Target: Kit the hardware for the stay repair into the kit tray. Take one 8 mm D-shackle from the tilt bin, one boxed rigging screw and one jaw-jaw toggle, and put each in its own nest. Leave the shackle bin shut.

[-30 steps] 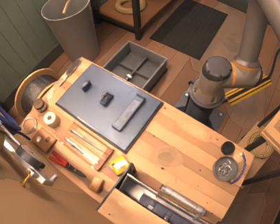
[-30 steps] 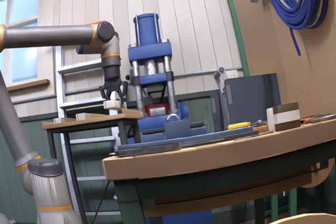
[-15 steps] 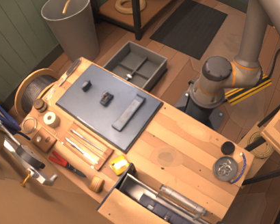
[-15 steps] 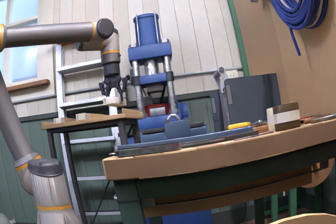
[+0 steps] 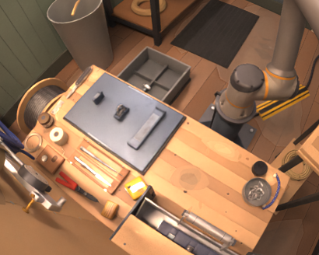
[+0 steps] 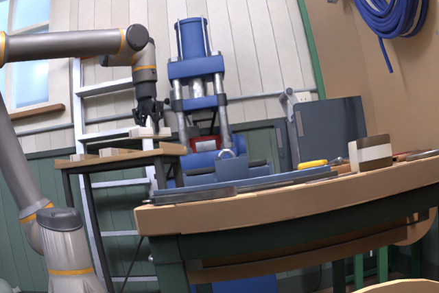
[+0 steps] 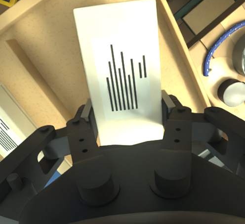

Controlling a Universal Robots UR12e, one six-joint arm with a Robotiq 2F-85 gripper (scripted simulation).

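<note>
The boxed rigging screw (image 7: 121, 70) (image 6: 149, 132) is a long white carton with a barcode label. My gripper (image 7: 126, 112) (image 6: 148, 119) has its two fingers clamped on the carton's long sides, and the carton hangs clear above the side table (image 6: 120, 157). Two more white cartons (image 6: 108, 152) lie on that table. The kit tray (image 5: 123, 118) is a dark slab on the left half of the workbench, with two small nests and one long nest (image 5: 146, 128). The grey divided box (image 5: 156, 74) stands behind the tray, with a small metal piece inside.
The side table's raised rim (image 7: 177, 40) runs just right of the carton. A blue press (image 6: 200, 105) stands close beside my gripper. On the bench are a dish of hardware (image 5: 256, 191), a black puck (image 5: 259, 168), hand tools (image 5: 94, 165) and a yellow tape measure (image 5: 136, 187).
</note>
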